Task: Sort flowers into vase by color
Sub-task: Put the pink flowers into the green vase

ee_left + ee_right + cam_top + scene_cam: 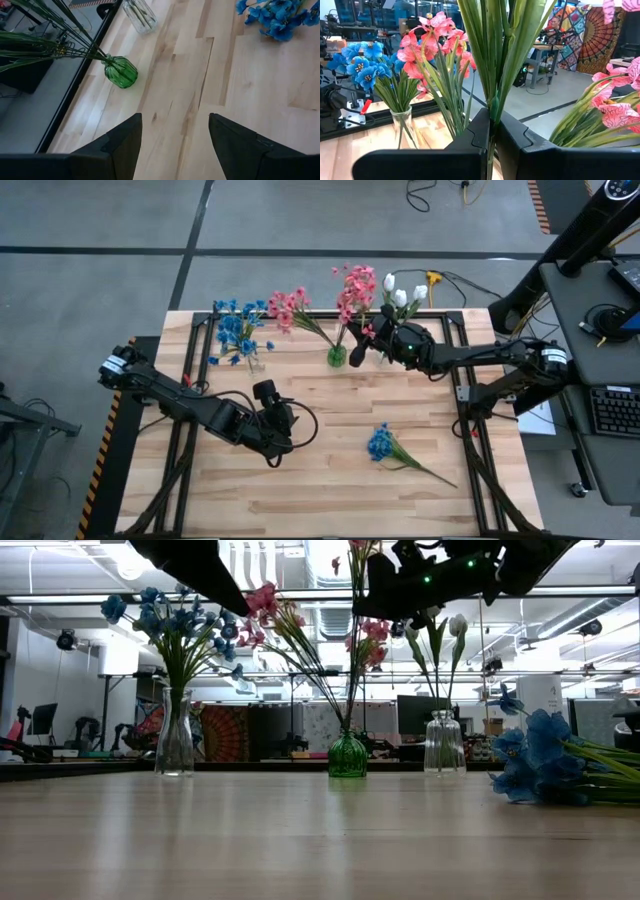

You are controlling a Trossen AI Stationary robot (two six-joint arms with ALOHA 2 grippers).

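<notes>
My right gripper (358, 350) hangs level above the green vase (337, 357), shut on a pink flower (355, 288) whose stem runs down to the vase's mouth (347, 732). A second pink flower (288, 306) leans out of the same vase. At the far left a clear vase (174, 745) holds blue flowers (238, 330), and another clear vase (443, 744) holds white tulips (402, 292). A loose blue flower (382, 442) lies flat on the table, right of centre. My left gripper (283, 423) hovers open over the table's middle, holding nothing. My right gripper pinches the pink flower's green stem (493, 111), among its long leaves, between its two shut fingers. The fingers come in level from the table's right and lie across the stem. The flower stands nearly upright, blossoms above the fingers, stem reaching down toward the green vase.
The three vases stand in a row along the table's far edge (330, 313). Bare wood lies in the near half (330, 490). Black frame rails run along both sides of the table (465, 395). A desk with a keyboard (612, 410) stands off to the right.
</notes>
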